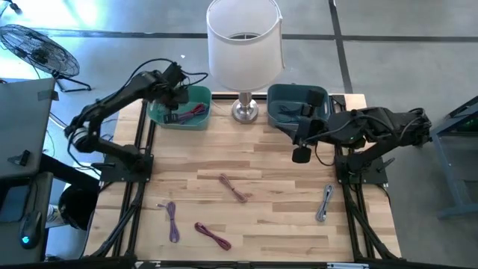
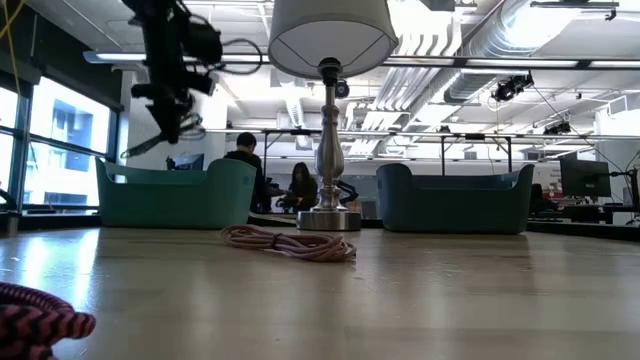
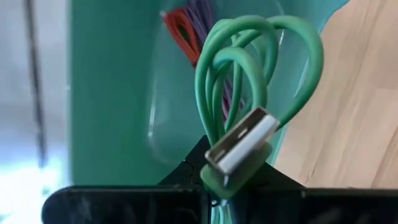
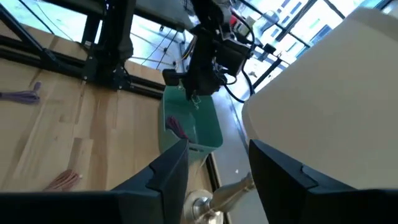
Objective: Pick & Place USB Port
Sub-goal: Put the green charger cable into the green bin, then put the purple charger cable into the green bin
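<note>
Right now my left gripper point(image 1: 176, 99) is clamped on a coiled green USB cable point(image 3: 249, 99), hanging over the teal bin point(image 1: 181, 113) at the table's point(image 1: 261, 179) far left corner. Jaws are pinched on the bundle near the plug, so the loops fan out ahead and the metal USB-A connector point(image 3: 241, 142) sticks up clear of the fingers. Reads to me like a hold for a drop into the bin, not a carry across.

Bin already holds a red cable point(image 3: 181, 31) and a purple one point(image 3: 202, 18), so I judge sorting is partly done. Left on the wood: a tan-pink cable point(image 1: 233, 187) mid-table, a purple cable point(image 1: 172, 221), a dark red cable point(image 1: 212, 235) and a grey cable point(image 1: 325, 203).

My right gripper point(image 4: 217, 171) waits near the dark blue bin point(image 1: 297, 104), fingers apart, nothing between them.

Views:
- Left wrist: only one showing the cable's colour, plug and grip point.
- High: only one showing all loose cables and both bins together.
- Low: shows my left arm point(image 2: 170, 70) well above the teal bin's rim, height the top-down shot can't give; held cable not legible there.
- Right wrist: side look at my left arm over the bin, beside the lamp point(image 1: 244, 45).
</note>
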Controlling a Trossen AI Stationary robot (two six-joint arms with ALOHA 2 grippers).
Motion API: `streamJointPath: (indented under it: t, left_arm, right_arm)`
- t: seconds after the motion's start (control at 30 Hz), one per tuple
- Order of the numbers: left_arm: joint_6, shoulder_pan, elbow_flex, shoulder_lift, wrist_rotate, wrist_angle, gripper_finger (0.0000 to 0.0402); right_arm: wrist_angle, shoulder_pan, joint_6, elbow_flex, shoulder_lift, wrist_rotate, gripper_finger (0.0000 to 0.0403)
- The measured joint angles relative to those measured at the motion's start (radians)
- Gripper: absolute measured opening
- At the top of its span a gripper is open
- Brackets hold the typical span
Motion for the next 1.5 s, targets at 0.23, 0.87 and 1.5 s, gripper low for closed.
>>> streamJointPath:
  t: [0.23,0.87,1.5]
  left_arm:
    - [0.037,0.011,0.0,0.112,0.02,0.018,0.001]
    - [0.051,0.012,0.0,0.167,0.07,0.029,0.0013]
    - [-0.028,0.011,0.0,0.167,0.082,-0.045,0.0083]
  right_arm:
    - [-0.022,0.0,0.033,0.0,0.0,-0.007,0.0161]
    - [-0.07,0.0,0.088,0.0,0.0,-0.037,0.0161]
    - [-0.072,0.0,0.088,0.0,0.0,-0.087,0.0161]
